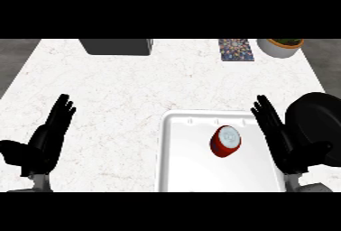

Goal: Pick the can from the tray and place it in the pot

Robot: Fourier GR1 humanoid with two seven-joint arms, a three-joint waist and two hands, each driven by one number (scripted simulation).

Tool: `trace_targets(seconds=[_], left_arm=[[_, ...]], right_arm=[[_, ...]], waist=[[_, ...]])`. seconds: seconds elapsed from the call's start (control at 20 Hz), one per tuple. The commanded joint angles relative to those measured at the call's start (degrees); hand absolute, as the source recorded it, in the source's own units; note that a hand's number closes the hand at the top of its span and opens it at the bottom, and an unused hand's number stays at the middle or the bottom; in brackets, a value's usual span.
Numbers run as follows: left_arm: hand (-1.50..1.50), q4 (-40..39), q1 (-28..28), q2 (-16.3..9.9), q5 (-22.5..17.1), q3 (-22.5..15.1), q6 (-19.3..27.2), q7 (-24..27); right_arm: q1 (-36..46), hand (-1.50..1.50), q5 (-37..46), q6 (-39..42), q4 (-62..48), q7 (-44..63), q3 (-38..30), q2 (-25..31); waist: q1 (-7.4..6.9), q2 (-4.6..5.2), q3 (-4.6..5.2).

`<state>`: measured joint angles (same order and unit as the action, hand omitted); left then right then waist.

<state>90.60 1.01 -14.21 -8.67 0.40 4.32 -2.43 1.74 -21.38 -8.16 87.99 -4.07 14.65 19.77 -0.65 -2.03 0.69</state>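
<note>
A red can (226, 141) with a silver top stands on the white tray (183, 167) near the counter's front, right of centre. A black pot (318, 117) sits at the right edge, partly hidden behind my right hand. My right hand (286, 140) is open with fingers straight, at the tray's right rim between the can and the pot, touching neither. My left hand (43, 144) rests open at the lower left, far from the tray.
A dark grey box (117, 46) stands at the counter's back. A patterned card (237, 49) and a white planter (282, 46) sit at the back right. White marble counter (120, 90) spreads across the middle and left.
</note>
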Motion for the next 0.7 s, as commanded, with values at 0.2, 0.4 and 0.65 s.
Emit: trace_targets(seconds=[0.2,0.4,0.65], left_arm=[[0.00,2.27,0.93,2.09,1.53,1.63,3.54,5.59],[0.00,2.57,2.15,4.04,1.63,0.94,4.49,6.86],[0.00,2.93,0.29,7.38,3.82,-2.54,6.33,7.20]], right_arm=[[1.41,1.50,10.33,-3.79,15.27,-23.50,-11.45,8.30],[-8.79,-1.50,19.36,-23.85,8.48,-20.67,-20.80,6.74],[-23.41,-1.50,24.99,-26.90,22.22,-41.35,-9.84,-5.48]], waist=[[4.41,-0.03,-0.68],[7.13,0.97,-0.63],[3.73,1.44,-0.76]])
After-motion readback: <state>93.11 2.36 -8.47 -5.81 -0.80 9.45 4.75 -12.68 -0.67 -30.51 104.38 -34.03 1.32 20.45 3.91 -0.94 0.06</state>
